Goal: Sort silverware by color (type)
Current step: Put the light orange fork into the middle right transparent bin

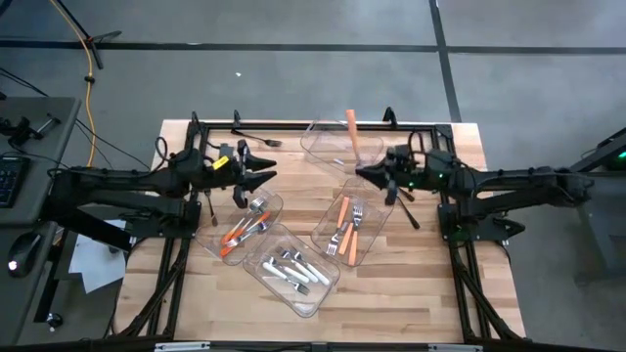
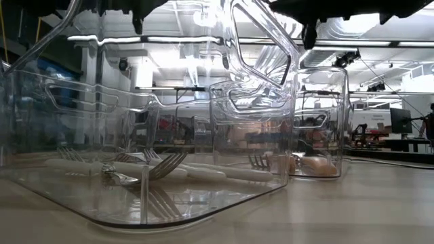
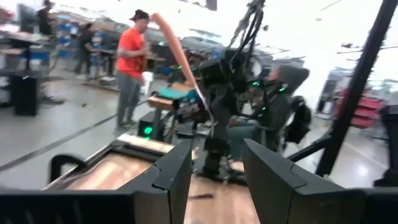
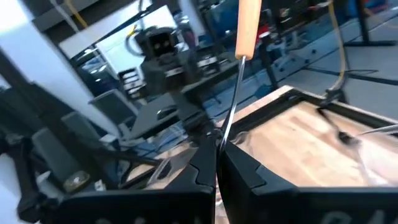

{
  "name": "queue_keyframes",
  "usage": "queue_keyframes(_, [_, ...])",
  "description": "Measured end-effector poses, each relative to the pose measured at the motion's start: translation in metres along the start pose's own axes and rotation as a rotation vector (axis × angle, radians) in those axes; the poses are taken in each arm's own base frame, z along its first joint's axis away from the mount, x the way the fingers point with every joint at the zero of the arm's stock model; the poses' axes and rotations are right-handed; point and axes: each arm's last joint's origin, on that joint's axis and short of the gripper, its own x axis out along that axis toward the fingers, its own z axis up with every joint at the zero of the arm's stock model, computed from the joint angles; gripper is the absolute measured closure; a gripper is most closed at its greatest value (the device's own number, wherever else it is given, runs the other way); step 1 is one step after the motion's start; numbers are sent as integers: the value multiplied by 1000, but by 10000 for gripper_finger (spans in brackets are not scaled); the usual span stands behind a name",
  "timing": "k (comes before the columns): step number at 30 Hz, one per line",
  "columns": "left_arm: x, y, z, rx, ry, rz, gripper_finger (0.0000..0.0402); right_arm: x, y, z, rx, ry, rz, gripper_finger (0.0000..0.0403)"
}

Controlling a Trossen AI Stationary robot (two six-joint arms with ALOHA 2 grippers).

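Over the wooden table (image 1: 411, 293), the right gripper (image 1: 360, 172) is pinching the thin metal shank of an orange-handled utensil (image 1: 351, 131), jaws pressed together on it. The utensil's long axis is running roughly 12 to 6 o'clock in the overhead view, handle pointing to 12 o'clock above an empty clear bin (image 1: 328, 147); its head is hidden. The right arm is reaching in level from 3 o'clock. The left gripper (image 1: 266, 168), jaws spread and holding nothing, is waiting opposite at 9 o'clock. Orange-handled silverware (image 1: 344, 227) is lying in the bin at 6 o'clock of the right gripper, white-handled pieces (image 1: 293, 269) nearer the front edge.
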Motion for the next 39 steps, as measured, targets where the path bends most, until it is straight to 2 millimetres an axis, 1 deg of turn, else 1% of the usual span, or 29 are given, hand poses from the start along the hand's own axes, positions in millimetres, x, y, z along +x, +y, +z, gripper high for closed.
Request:
queue_keyframes(5, [8, -4, -1, -33, -39, -91, 271, 11, 14, -13, -38, -3, 37, 403])
queue_keyframes(10, [12, -4, -4, -51, -26, -100, 271, 18, 21, -19, -79, -32, 53, 403])
queue_keyframes(14, [13, -4, -6, -52, -16, -98, 271, 21, 20, -21, -82, -24, 52, 403])
queue_keyframes(26, [13, -4, -6, -61, -19, -99, 271, 21, 20, -21, -80, -27, 56, 403])
queue_keyframes(29, [13, -4, -6, -61, -19, -99, 271, 21, 20, -23, -73, 1, 61, 403])
queue_keyframes(31, [13, -4, -6, -60, -18, -98, 271, 22, 23, -26, -90, 82, 72, 403])
queue_keyframes(33, [13, -4, -6, -60, -19, -98, 271, 23, 29, -25, -128, 219, 72, 403])
queue_keyframes(36, [13, -4, -6, -58, -18, -98, 271, 18, 37, -19, -219, 512, 57, 403])
queue_keyframes(39, [13, -4, -6, -41, -19, -97, 271, 8, 42, -9, -351, 820, 66, 403])
